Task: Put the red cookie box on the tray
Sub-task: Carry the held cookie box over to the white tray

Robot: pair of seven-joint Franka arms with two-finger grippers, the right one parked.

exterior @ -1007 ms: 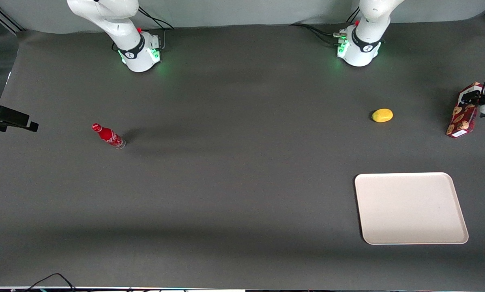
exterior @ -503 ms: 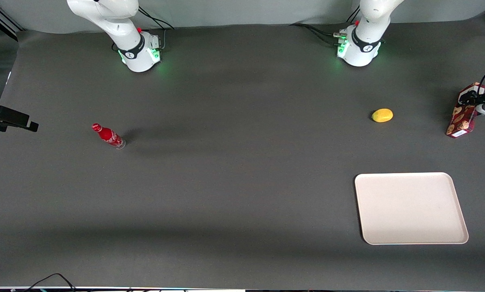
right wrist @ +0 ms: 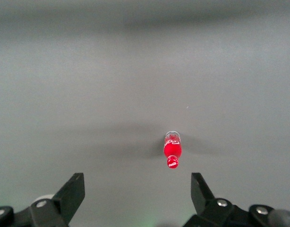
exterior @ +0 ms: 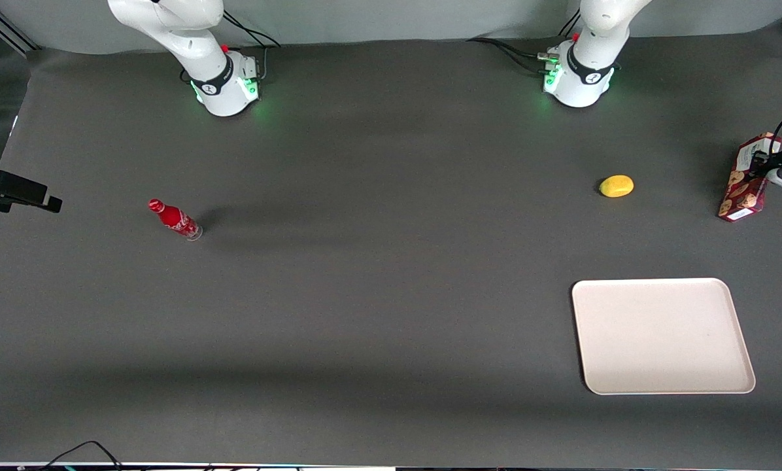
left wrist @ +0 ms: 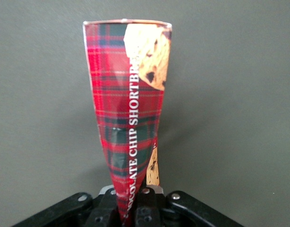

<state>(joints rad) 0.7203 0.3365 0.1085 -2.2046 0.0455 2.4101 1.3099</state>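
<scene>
The red cookie box [exterior: 743, 191] stands on end at the working arm's end of the table, its white label panel low and toward the front camera. My left gripper [exterior: 765, 159] is at its upper end. In the left wrist view the gripper [left wrist: 133, 202] is shut on the tartan carton [left wrist: 128, 109], pinching its near end flat. I cannot tell whether the box's lower end touches the table. The cream-white tray [exterior: 718, 379] lies flat, nearer to the front camera than the box, with nothing on it.
A yellow fruit [exterior: 616, 186] lies beside the box, toward the table's middle. A small red soda bottle [exterior: 175, 219] stands toward the parked arm's end and also shows in the right wrist view [right wrist: 172, 150]. The table edge runs close beside the box.
The gripper has shifted a little downward with the box's top end. The box's top now tilts more and its pale end face shows.
</scene>
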